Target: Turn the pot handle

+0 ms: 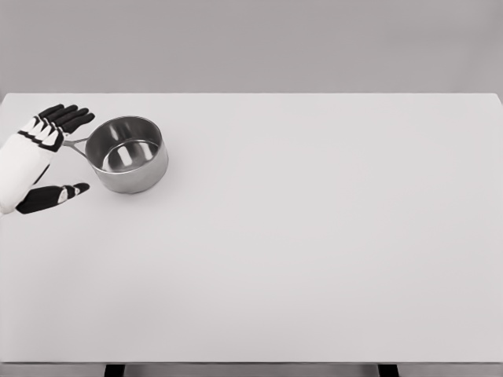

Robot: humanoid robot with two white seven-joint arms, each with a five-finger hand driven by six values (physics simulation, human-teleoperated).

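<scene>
A shiny steel pot (127, 154) stands upright on the white table (314, 236) at the far left, empty inside. Its thin handle (74, 144) points left, toward the picture's edge. My left hand (64, 153) comes in from the left edge with black fingers (66, 116) spread above the handle and the thumb (53, 196) below it. The handle passes between them, its outer end hidden behind the hand. The hand stays open, and I cannot tell whether it touches the handle. My right arm does not show.
The table's far edge (251, 94) runs just behind the pot, and its near edge (251, 363) lies along the bottom of the view. A plain grey wall stands behind.
</scene>
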